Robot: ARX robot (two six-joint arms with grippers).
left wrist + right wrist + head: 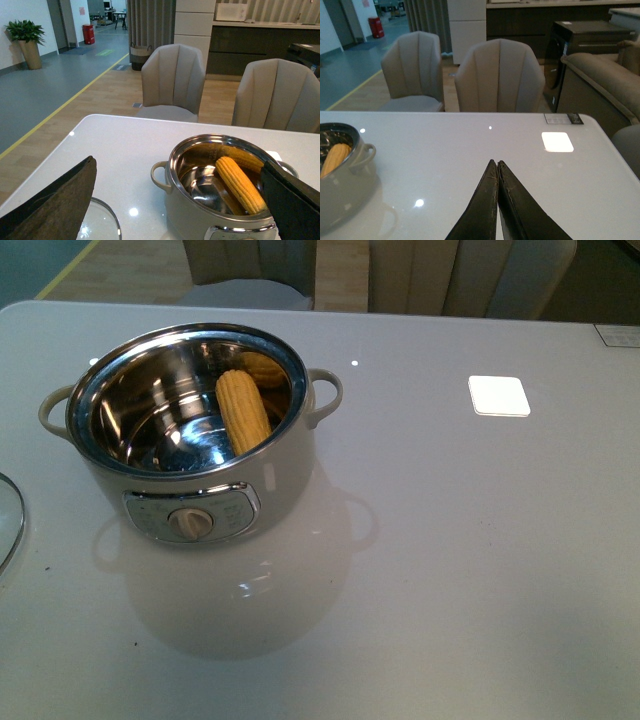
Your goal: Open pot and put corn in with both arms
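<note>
On the white surface (pixel 450 570), toward its left half in the front view, stands the pot (pixel 200 490), uncovered, with its dial panel facing the camera and a loop handle on each side. Inside it the corn (pixel 243 412) leans tilted against the far right part of the steel wall, its lower end down in the bowl and its upper end near the rim; a yellow reflection of it shows on the shiny wall behind. At the far left edge of the front view lies a curved piece of a glass lid (pixel 10 520), flat on the surface and apart from the pot. A small white square tile (pixel 499 395) lies well to the right of the pot.

Neither arm shows in the front view. From the left wrist view, the left tool (pixel 175 200) is spread wide, its two dark fingers (pixel 55 205) at either side of the picture, with the pot and the lid between and beyond them. From the right wrist view, the right tool (pixel 497 167) is pressed together, tips touching and pinching nothing, above bare surface well to the right of the pot. Two beige chairs (pixel 497 75) stand behind the surface.
</note>
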